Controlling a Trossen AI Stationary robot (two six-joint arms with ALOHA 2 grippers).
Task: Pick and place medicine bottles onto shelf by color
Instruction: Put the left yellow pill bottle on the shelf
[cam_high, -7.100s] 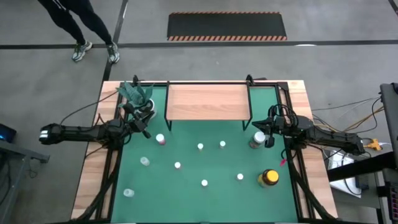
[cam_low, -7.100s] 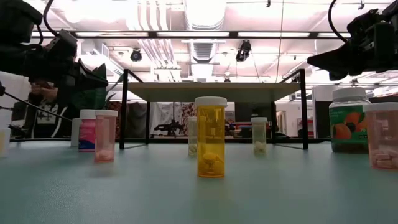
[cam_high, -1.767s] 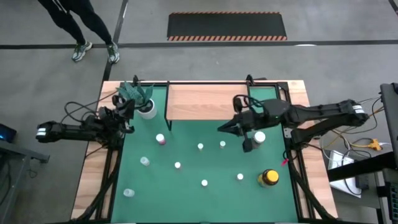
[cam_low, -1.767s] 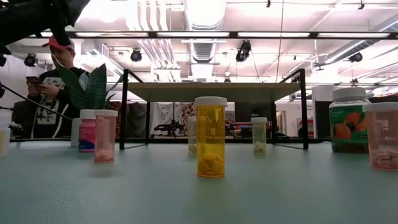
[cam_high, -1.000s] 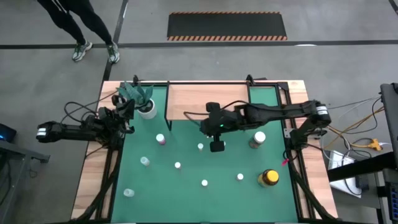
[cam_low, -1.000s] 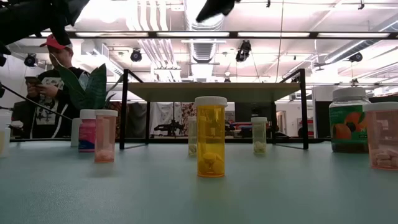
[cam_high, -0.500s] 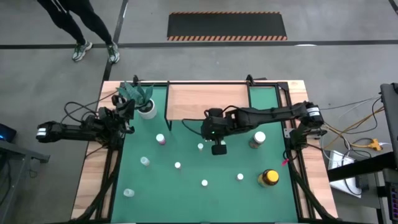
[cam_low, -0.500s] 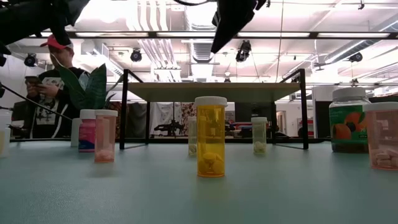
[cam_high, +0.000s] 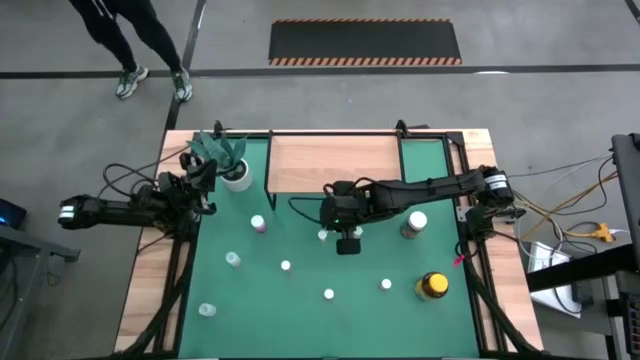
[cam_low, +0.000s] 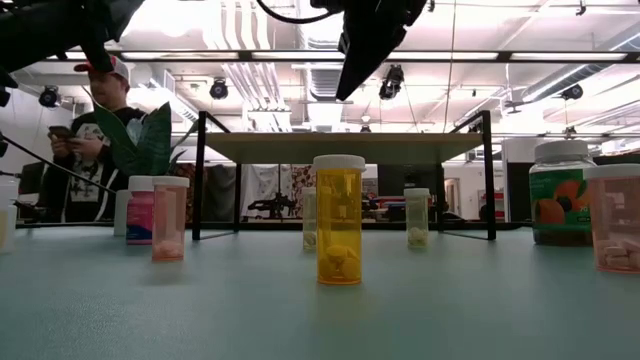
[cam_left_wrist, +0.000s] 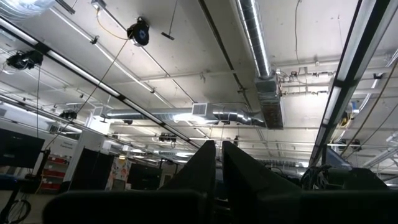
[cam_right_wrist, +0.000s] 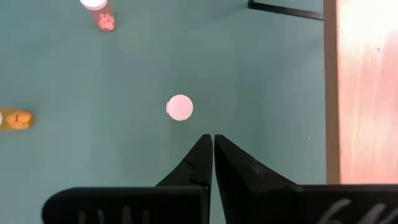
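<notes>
Hovering my right gripper (cam_right_wrist: 212, 142), jaws closed and empty, above the small white-capped plastic bottle (cam_right_wrist: 180, 107) on the green mat (cam_high: 300, 300) near the light-wood shelf (cam_high: 333, 165). Probably light, rigid, tippy; I'd pinch the body below the cap.

You've got a green mat (cam_high: 300, 290), a light-wood shelf (cam_high: 335, 165), an orange bottle (cam_low: 339, 220) with a white cap, a pink one (cam_low: 169, 219), and a dark amber jar (cam_high: 432, 286) with a yellow lid.
</notes>
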